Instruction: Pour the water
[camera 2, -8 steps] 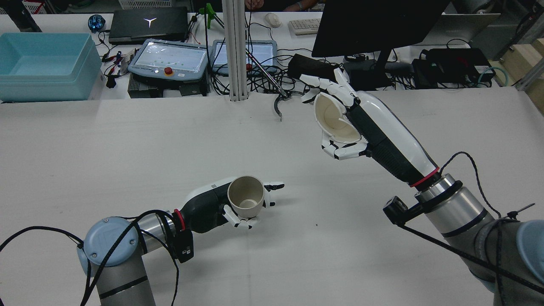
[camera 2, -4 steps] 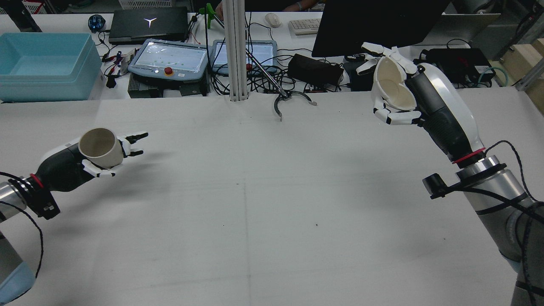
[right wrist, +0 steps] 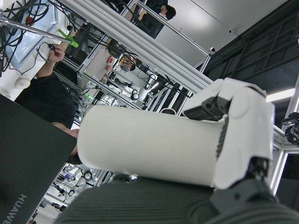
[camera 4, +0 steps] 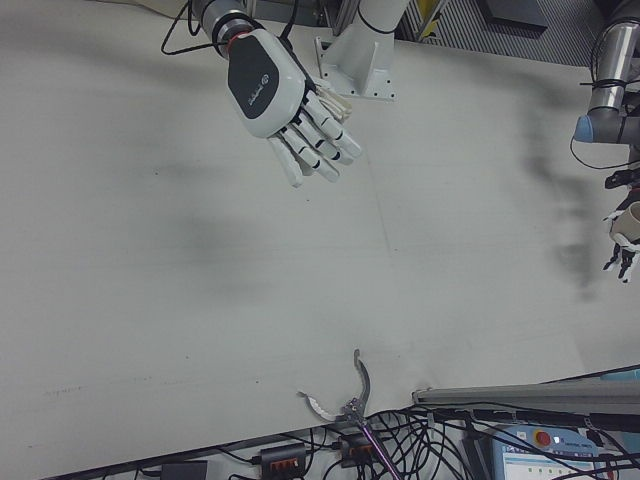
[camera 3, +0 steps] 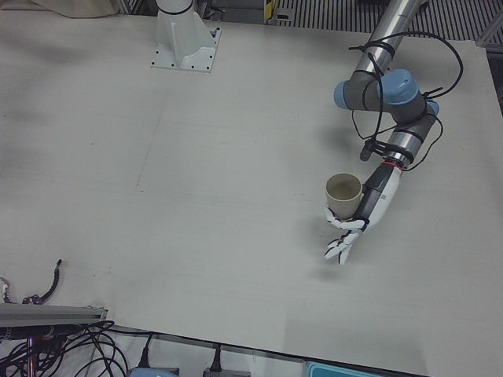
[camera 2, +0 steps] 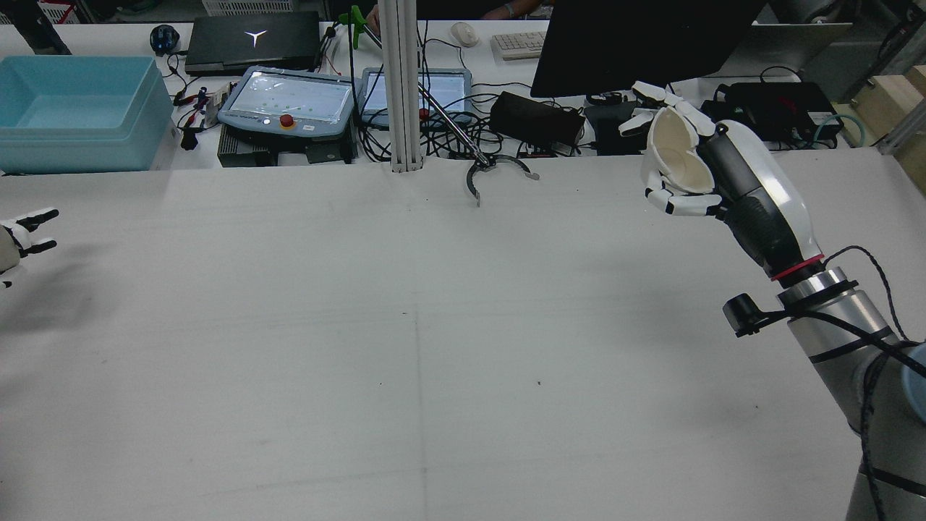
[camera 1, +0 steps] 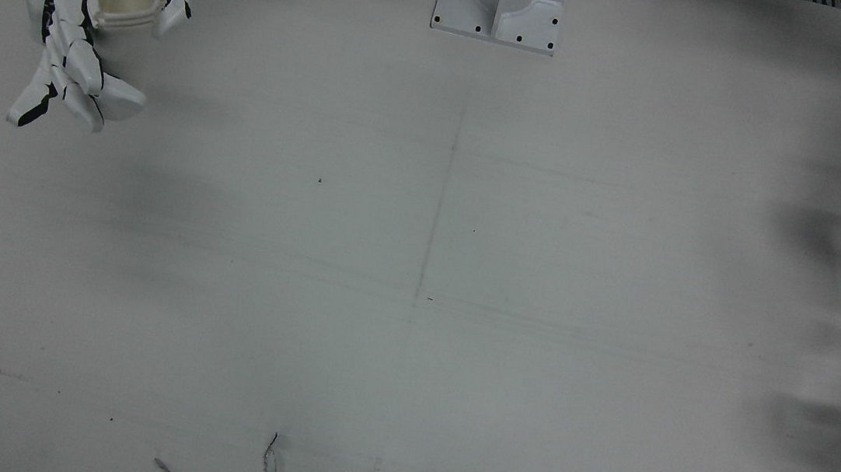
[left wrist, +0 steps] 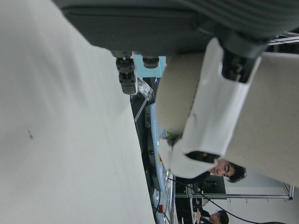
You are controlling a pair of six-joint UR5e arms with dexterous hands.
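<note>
left hand is gripping tan cup | right hand is gripping white cup, far from tan cup | cups should be brought close, then white cup tipped slowly

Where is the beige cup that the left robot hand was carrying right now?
The beige cup is gripped upright in the left hand, above the table. In the left-front view it sits at right of centre, just below the blue elbow joint.

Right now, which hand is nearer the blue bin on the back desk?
Left. The left hand sits at the table's left edge, just below the blue bin; the right hand is across the table.
</note>
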